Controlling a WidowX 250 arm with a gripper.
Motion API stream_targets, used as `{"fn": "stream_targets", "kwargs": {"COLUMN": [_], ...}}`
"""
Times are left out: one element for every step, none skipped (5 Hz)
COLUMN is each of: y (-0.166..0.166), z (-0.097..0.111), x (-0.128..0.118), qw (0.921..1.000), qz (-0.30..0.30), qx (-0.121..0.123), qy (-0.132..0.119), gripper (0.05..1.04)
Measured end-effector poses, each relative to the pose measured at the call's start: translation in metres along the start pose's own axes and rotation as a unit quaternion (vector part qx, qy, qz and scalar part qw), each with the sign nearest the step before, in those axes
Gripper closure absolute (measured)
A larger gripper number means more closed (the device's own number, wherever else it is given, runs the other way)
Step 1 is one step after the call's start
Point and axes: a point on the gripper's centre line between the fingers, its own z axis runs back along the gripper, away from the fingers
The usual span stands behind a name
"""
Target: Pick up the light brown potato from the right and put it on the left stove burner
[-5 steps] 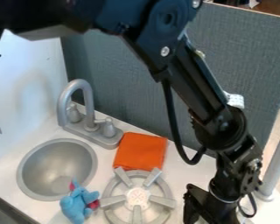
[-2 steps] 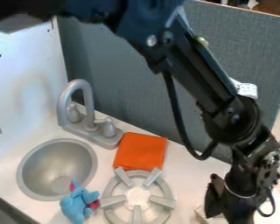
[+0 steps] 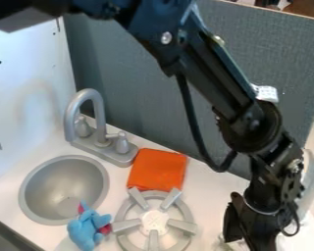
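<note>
Camera view: the black gripper (image 3: pixel 248 230) hangs at the lower right of the picture, over the bench (image 3: pixel 209 196) toward its right-hand end, pointing down with a slight tilt. Whether it is spread or closed, or grips anything, I cannot tell. Nearest to it is a small pale item (image 3: pixel 223 243), just left of it, cut off by the bottom of the picture and partly hidden, so I cannot tell if the two touch. The round grey burner (image 3: pixel 153 240), with its spoke-like prongs, sits on the bench to the left of the gripper and apart from it. Behind the burner, close to the bench's back edge along the grey panel (image 3: pixel 140 83), lies a folded orange cloth (image 3: pixel 158 169), its front edge right by the prongs. The grey faucet (image 3: pixel 99 110) stands near the back left corner, where the grey panel meets the white wall (image 3: pixel 25 83), and its spout curves toward the round sink (image 3: pixel 61 184). A blue plush toy (image 3: pixel 84 230) with reddish parts lies between sink and burner, near the bench's front left edge, its top overlapping the sink's rim from this angle.
</note>
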Motion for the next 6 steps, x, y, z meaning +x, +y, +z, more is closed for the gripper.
{"fn": "stream_targets", "kwargs": {"y": [0.005, 0.005, 0.004, 0.004, 0.004, 0.001], "z": [0.003, -0.023, -0.027, -0.038, -0.042, -0.046], "x": [0.010, 0.022, 0.033, 0.034, 0.035, 0.033], "qw": [0.9999, 0.9999, 0.9998, 0.9993, 0.9991, 0.9982], "qz": [0.012, 0.011, 0.003, 0.003, 0.012, 0.024], "qx": [0.009, -0.005, -0.016, -0.021, -0.022, -0.030], "qy": [-0.004, 0.011, 0.013, 0.029, 0.035, 0.047], "gripper": [0.082, 0.082, 0.082, 0.082, 0.082, 0.139]}}
